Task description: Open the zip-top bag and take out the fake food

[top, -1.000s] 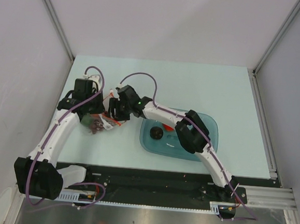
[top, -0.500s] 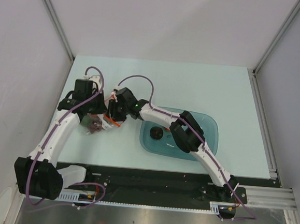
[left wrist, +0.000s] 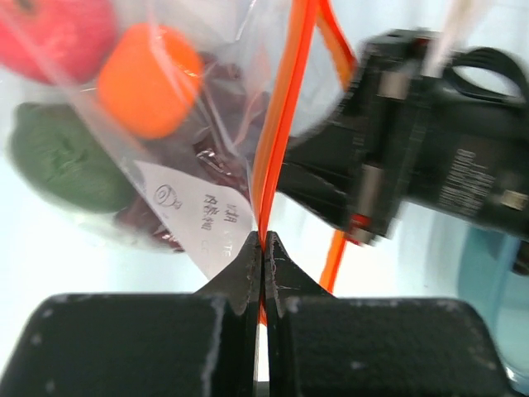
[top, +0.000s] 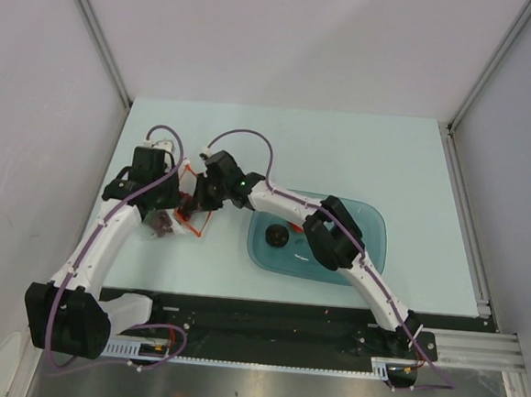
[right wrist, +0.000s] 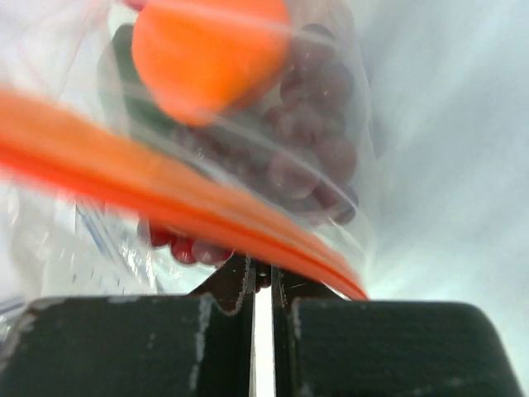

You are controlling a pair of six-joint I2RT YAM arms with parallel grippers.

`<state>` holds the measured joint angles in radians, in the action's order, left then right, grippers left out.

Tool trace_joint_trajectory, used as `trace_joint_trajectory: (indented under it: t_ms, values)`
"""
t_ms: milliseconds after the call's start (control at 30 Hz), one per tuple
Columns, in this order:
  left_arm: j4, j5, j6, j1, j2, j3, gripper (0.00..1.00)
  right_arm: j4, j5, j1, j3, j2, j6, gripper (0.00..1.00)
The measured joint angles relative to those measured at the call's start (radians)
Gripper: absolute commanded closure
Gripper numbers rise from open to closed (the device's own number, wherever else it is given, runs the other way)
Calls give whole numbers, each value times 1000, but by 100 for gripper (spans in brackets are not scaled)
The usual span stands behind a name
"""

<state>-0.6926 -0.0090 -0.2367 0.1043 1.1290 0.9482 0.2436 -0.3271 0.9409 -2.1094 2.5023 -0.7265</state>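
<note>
The zip-top bag (top: 170, 222) lies on the table's left side between both grippers, clear and crinkly. My left gripper (left wrist: 263, 241) is shut on its orange-red zip strip (left wrist: 285, 99). Through the plastic show the fake food: a red fruit (left wrist: 50, 33), an orange (left wrist: 149, 78), a green one (left wrist: 62, 157) and dark-red grapes (right wrist: 318, 141). My right gripper (right wrist: 261, 271) is shut on the dark-red grapes, in the bag's mouth. From above, the left gripper (top: 168, 202) and the right gripper (top: 197, 202) meet over the bag's mouth.
A teal translucent tub (top: 364, 227) stands right of the bag, under the right arm, with a dark piece (top: 278, 237) inside. Grey walls close in the table on three sides.
The right gripper has closed from open onto the grapes. Both grippers have shifted slightly and the bag has moved a little with them.
</note>
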Motion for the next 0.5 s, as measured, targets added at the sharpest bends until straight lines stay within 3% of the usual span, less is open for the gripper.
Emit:
trace_joint_trajectory:
  t_ms: [500]
  values:
    - [-23, -166, -9, -3, 0, 27, 100, 141, 9, -3, 34, -293, 77, 100]
